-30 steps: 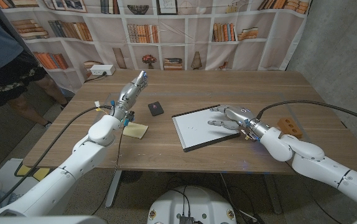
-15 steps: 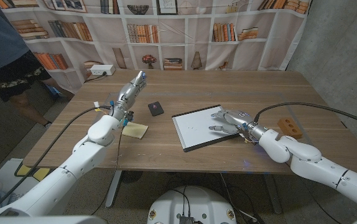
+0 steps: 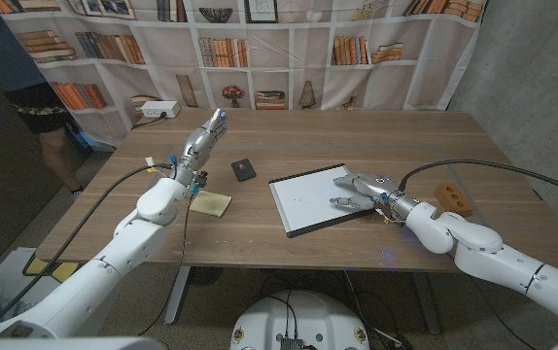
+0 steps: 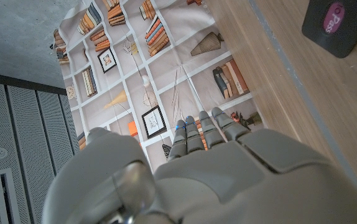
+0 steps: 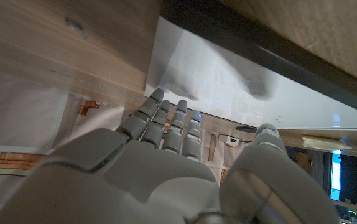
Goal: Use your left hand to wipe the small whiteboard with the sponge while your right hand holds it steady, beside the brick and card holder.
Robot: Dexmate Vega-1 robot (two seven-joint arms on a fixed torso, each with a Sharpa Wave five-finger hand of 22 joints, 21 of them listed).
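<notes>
The small whiteboard, white with a dark frame, lies at the table's middle; it also fills part of the right wrist view. My right hand is over its right end, fingers stretched out across the white surface; whether they press on it is unclear. The yellow sponge lies on the wood left of the board, untouched. My left hand is raised beyond the sponge, fingers straight and holding nothing. The black card holder sits between sponge and board. The orange brick lies right of the board.
A person stands at the far left beside the table. A white power strip sits at the table's back left corner. A bookshelf backdrop hangs behind the table. Black cables trail along both arms.
My right hand has lowered a little toward the whiteboard's right end. The person at the left is still in the picture. My left hand has stayed put.
</notes>
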